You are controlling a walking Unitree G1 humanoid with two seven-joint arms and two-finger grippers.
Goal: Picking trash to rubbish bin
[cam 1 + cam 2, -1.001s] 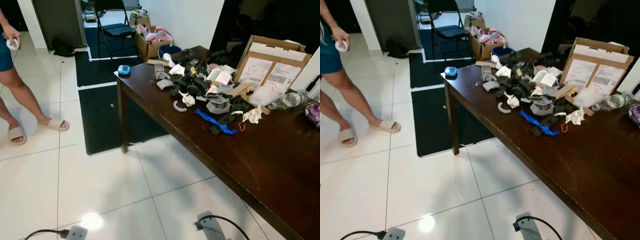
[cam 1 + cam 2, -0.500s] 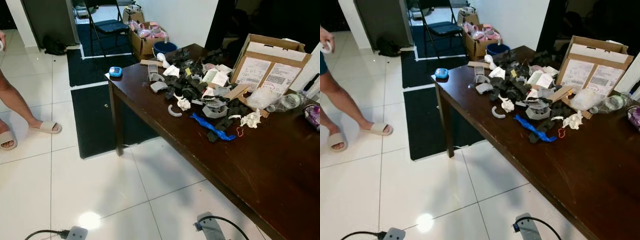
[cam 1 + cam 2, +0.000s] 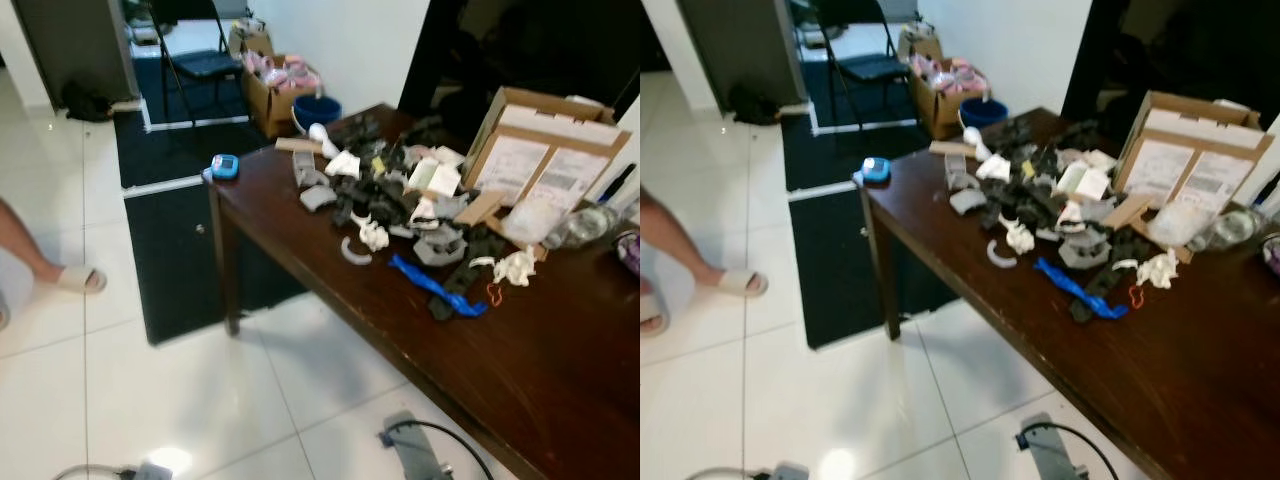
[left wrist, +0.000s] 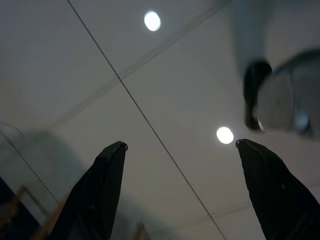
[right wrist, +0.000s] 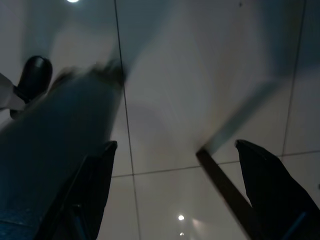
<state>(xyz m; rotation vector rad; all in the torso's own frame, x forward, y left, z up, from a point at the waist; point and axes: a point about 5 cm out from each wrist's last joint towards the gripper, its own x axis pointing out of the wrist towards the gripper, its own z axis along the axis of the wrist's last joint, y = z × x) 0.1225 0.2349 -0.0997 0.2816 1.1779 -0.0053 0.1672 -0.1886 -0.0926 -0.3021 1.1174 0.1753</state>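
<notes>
Dark wooden table (image 3: 560, 370) on the right in the left eye view, with a heap of trash (image 3: 400, 195): black foam pieces, white crumpled paper (image 3: 516, 265), a blue strip (image 3: 440, 287). Small blue device (image 3: 224, 165) near the table corner, open cardboard box (image 3: 540, 150) behind the heap. Sandalled foot (image 3: 72, 277) of a person on white tiles at the left.

Same scene in the right eye view, slightly blurred; folding chair (image 3: 865, 62) and a carton of pink things (image 3: 945, 85) farther back.

Left gripper (image 4: 180, 150) in the left wrist view, hanging over the tiled floor (image 4: 100, 65), fingers wide apart, nothing between.

Right gripper (image 5: 175, 150) in the right wrist view, also spread wide and empty above the tiles.
</notes>
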